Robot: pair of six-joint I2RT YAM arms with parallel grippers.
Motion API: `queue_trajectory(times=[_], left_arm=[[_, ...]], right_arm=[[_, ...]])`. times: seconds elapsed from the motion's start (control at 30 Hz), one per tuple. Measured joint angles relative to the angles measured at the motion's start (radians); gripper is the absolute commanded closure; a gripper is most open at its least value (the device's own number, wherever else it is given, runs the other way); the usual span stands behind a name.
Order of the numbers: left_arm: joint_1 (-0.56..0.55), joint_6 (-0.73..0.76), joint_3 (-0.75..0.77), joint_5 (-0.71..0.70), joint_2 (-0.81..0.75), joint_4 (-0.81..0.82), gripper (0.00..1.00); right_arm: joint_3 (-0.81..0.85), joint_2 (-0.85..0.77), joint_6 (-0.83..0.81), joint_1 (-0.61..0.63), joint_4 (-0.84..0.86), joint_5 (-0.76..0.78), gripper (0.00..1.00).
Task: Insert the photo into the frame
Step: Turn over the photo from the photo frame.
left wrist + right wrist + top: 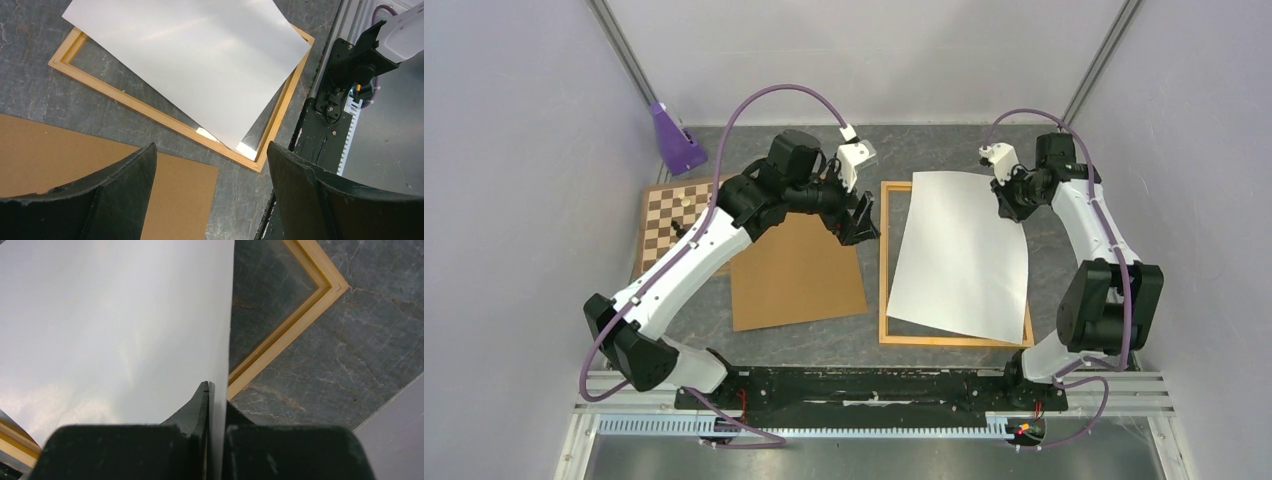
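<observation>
Overhead view: grey marbled table (944, 140) closed in by pale lilac walls, with a purple stand (676, 140) at the far left corner. A chessboard (664, 215) and a plain brown backing board (794, 275) lie at left. The frame (885, 270) lies flat at right. The photo (959, 255), white side up, is held askew above it, covering the right rail and crossing the far rail. The left gripper (861, 215) hangs between board and frame. The right gripper (1007, 200) meets the photo's far right edge.

Left wrist view: both dark fingers (125, 190) stand spread wide with nothing between them, above the gap between board and frame. A bright glint inside one frame corner, beside a corner of the photo, shows only here.

Right wrist view: the fingertips (202, 400) are pressed together, pinching the photo's edge. Only this view shows that grip closely. One bare frame corner lies on the table beyond the sheet.
</observation>
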Motion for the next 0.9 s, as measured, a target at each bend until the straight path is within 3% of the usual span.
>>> queue_trajectory(times=[0.9], left_arm=[[-0.005, 0.007, 0.030, -0.040, 0.071, 0.001, 0.11]], right_arm=[[0.101, 0.211, -0.090, 0.000, -0.022, -0.061, 1.00]])
